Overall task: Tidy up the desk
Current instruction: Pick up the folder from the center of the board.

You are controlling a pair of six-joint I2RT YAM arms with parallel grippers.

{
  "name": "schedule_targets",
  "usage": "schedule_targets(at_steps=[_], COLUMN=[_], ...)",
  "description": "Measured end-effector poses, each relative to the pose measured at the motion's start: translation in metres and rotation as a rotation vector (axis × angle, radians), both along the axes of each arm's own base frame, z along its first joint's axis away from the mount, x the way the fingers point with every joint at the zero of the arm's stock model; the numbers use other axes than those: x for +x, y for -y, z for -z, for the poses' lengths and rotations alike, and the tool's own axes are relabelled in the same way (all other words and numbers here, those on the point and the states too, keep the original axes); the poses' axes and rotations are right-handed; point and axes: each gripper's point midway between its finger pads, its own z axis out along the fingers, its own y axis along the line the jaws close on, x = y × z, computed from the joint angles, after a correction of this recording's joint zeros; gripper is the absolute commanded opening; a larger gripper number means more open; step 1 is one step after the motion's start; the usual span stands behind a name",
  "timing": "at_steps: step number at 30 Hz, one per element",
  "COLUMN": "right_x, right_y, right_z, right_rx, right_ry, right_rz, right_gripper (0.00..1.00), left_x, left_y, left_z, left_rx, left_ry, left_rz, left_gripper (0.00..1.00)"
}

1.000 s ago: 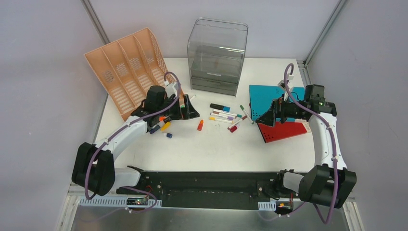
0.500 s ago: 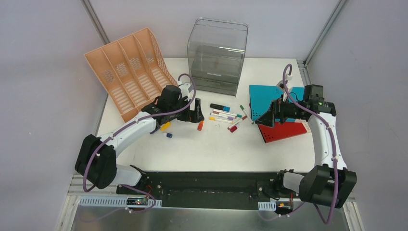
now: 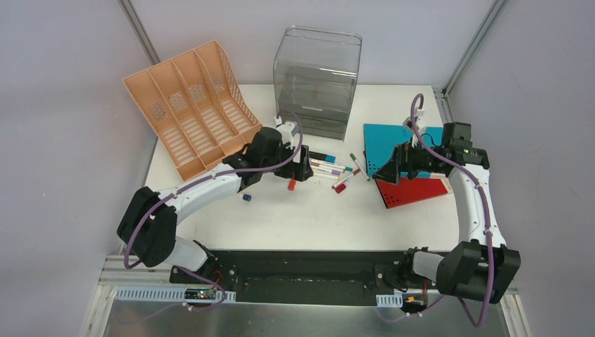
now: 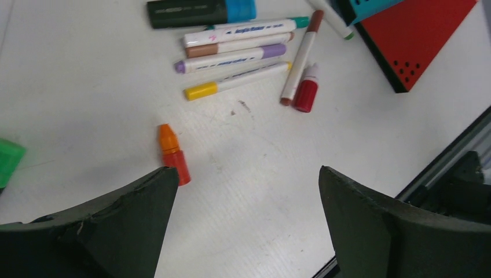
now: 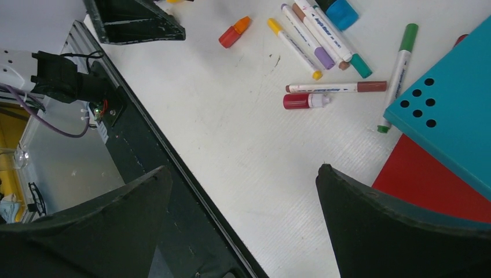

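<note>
You've got two containers at the back of the desk (image 3: 316, 217): the peach file rack (image 3: 193, 105) at back left, tilted, its slots look bare; the clear grey drawer box (image 3: 317, 81) at back centre, a faint reddish spot shows at its wall, can't tell what it is or whether the box holds anything.

The desk is the white top under everything, black rail along its near edge.

At mid-desk there is a loose bunch of markers (image 3: 330, 167), side by side: teal, brown, purple and yellow caps, with a black marker with a blue cap (image 4: 200, 11) at the far end. A red bottle (image 4: 305, 95) touches the brown-tipped marker; an orange bottle (image 4: 173, 155) lies alone, just ahead of your left hand's finger. A small blue cap (image 3: 247, 198) sits apart by the left arm.

On the right, a teal panel (image 3: 393, 140) with round holes overlaps a red panel (image 3: 414, 191); a green-capped marker (image 5: 399, 69) lies just beside the teal edge.

The left hand (image 3: 300, 172) is spread wide and holds nothing; the right hand (image 3: 388, 170) is wide too, over the panels' left edge and also bare.

The markers carry print that is too small to read.
</note>
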Motion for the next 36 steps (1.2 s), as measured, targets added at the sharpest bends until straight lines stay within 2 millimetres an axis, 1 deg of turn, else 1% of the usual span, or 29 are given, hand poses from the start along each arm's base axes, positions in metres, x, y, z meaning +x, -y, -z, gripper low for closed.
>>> schedule_targets(at_steps=[3, 7, 9, 11, 14, 16, 19, 22, 25, 30, 32, 36], right_x=[0.008, 0.022, 0.028, 0.034, 0.041, 0.046, 0.054, 0.061, 0.065, 0.069, 0.071, 0.072], right_y=[0.005, 0.014, 0.018, 0.022, 0.028, 0.033, 0.040, 0.045, 0.047, 0.050, 0.051, 0.050], right_z=[0.003, 0.006, 0.007, 0.008, 0.009, 0.010, 0.011, 0.012, 0.015, 0.017, 0.017, 0.017], right_rx=[-0.030, -0.071, -0.089, -0.105, -0.127, -0.143, -0.158, -0.160, -0.158, -0.164, -0.166, -0.174], right_ry=[0.000, -0.002, -0.004, -0.005, -0.010, -0.016, -0.023, -0.030, -0.045, -0.053, -0.052, -0.051], right_rz=[0.042, 0.116, 0.155, 0.189, 0.240, 0.285, 0.350, 0.405, 0.448, 0.490, 0.499, 0.505], right_gripper=[1.00, 1.00, 1.00, 1.00, 1.00, 1.00, 1.00, 1.00, 1.00, 1.00, 1.00, 1.00], left_x=[0.002, 0.005, 0.008, 0.013, 0.020, 0.026, 0.032, 0.037, 0.042, 0.042, 0.041, 0.046], left_y=[0.022, 0.057, 0.072, 0.085, 0.102, 0.113, 0.133, 0.159, 0.184, 0.209, 0.216, 0.226], left_z=[-0.010, -0.019, -0.017, -0.010, 0.002, 0.006, 0.005, -0.001, -0.001, 0.016, 0.021, 0.029], left_rx=[-0.083, -0.211, -0.267, -0.315, -0.365, -0.397, -0.450, -0.514, -0.570, -0.587, -0.586, -0.588], left_ry=[0.031, 0.045, 0.030, -0.001, -0.051, -0.075, -0.091, -0.105, -0.125, -0.148, -0.153, -0.152], left_rz=[0.000, 0.001, 0.001, -0.012, -0.033, -0.049, -0.055, -0.047, -0.041, -0.068, -0.078, -0.117], left_gripper=[0.96, 0.95, 0.90, 0.86, 0.85, 0.85, 0.82, 0.75, 0.75, 0.69, 0.67, 0.66])
